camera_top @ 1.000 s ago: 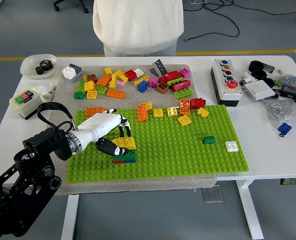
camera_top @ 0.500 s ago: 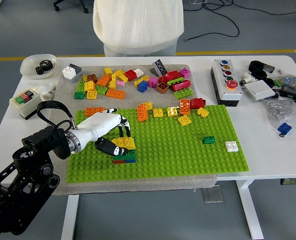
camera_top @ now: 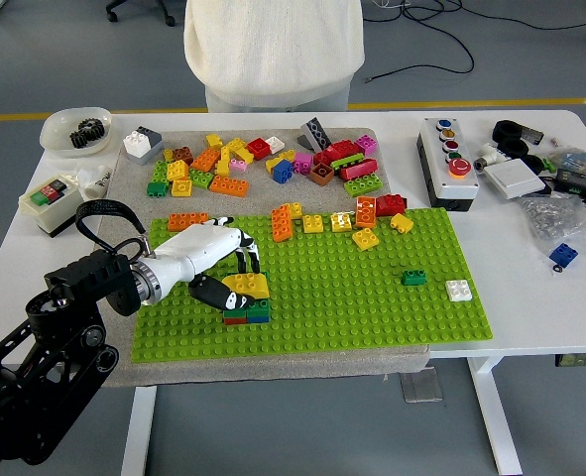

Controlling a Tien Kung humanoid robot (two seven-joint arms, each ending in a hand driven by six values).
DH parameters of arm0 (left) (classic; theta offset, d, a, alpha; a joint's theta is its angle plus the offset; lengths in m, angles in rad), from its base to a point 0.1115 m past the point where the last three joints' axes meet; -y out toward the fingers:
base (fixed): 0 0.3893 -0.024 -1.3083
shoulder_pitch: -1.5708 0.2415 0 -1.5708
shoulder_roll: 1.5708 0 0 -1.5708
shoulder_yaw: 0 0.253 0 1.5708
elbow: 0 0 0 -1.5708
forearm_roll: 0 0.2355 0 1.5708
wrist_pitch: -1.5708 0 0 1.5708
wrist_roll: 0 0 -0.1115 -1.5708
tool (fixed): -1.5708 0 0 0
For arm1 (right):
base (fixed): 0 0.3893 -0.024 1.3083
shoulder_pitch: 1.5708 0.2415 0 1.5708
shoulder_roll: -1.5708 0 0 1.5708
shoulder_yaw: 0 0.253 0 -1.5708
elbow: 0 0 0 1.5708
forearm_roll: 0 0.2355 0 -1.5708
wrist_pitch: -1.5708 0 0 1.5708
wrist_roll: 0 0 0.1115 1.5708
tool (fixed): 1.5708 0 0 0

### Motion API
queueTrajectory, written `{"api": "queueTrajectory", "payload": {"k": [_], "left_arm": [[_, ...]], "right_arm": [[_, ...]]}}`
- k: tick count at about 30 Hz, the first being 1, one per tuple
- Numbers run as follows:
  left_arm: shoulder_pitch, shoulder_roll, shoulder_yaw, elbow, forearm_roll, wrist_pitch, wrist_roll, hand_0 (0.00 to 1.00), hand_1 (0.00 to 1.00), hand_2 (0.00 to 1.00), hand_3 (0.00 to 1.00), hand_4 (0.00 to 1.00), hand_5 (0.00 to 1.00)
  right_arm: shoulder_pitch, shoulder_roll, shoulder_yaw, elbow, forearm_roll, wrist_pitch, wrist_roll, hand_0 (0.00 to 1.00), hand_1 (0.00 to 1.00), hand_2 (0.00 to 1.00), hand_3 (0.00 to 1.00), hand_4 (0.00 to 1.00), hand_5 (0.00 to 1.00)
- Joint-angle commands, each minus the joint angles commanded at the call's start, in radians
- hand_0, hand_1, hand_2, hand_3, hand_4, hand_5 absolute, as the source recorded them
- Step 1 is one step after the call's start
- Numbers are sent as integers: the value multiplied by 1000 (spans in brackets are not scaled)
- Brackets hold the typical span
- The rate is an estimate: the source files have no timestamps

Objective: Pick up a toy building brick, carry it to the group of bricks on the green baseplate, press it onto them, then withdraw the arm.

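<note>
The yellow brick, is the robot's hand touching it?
Touching. In the head view the left hand has its fingers closed around the yellow brick, atop the small brick stack.

The robot's left arm (camera_top: 50, 362), entering from about 7 o'clock, is built of bulky black segments with round joint housings and small screws on their faces. A black cable (camera_top: 99, 223) loops above the wrist, where a silver ring joins a glossy white forearm shell. The left hand (camera_top: 218, 266) has a white back and black-and-white fingers (camera_top: 248, 256). At 12 o'clock, the person (camera_top: 273, 50) wears a cream knitted sweater.
</note>
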Motion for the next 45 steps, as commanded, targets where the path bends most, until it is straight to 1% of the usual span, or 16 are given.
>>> {"api": "queueTrajectory", "payload": {"k": [5, 6, 25, 35, 36, 38, 41, 42, 44, 45], "left_arm": [[-1, 0, -1, 0, -1, 0, -1, 998, 771, 540, 589, 893, 170], [-1, 0, -1, 0, -1, 0, 0, 998, 775, 557, 609, 908, 178], [-1, 6, -9, -14, -4, -5, 0, 998, 777, 564, 613, 919, 191], [-4, 17, -29, -56, -31, -19, 3, 998, 780, 565, 614, 921, 192], [-3, 20, -33, -65, -40, -19, 3, 998, 781, 569, 608, 940, 207], [-1, 28, -37, -83, -58, -17, 2, 998, 781, 569, 608, 940, 207], [1, 33, -39, -95, -68, -13, -2, 998, 781, 569, 608, 940, 207], [3, 39, -41, -102, -79, 3, -14, 998, 798, 623, 563, 982, 263], [5, 44, -43, -106, -88, 14, -23, 998, 798, 623, 563, 982, 263], [9, 50, -44, -106, -101, 37, -39, 998, 798, 623, 563, 982, 263]], "right_arm": [[0, 0, 0, 0, 0, 0, 0, 747, 643, 715, 629, 889, 486], [0, 0, 0, 0, 0, 0, 0, 747, 643, 715, 629, 890, 486], [-3, 1, -4, 0, 0, 1, 2, 747, 643, 714, 625, 889, 486], [-3, 2, -4, 0, 0, 2, 1, 747, 643, 714, 624, 889, 487], [-4, 2, -5, 0, 0, 2, 1, 748, 644, 714, 623, 888, 486], [-4, 3, -5, 0, 0, 2, 1, 748, 644, 714, 623, 888, 486], [-5, 3, -4, 0, 0, 2, 1, 748, 644, 714, 623, 888, 486], [-5, 3, -4, 0, 0, 2, 1, 748, 644, 714, 623, 888, 486], [-5, 3, -4, 0, 0, 2, 1, 748, 644, 714, 623, 888, 486], [-4, 3, -4, 0, 0, 2, 1, 748, 644, 714, 623, 888, 486]]}}
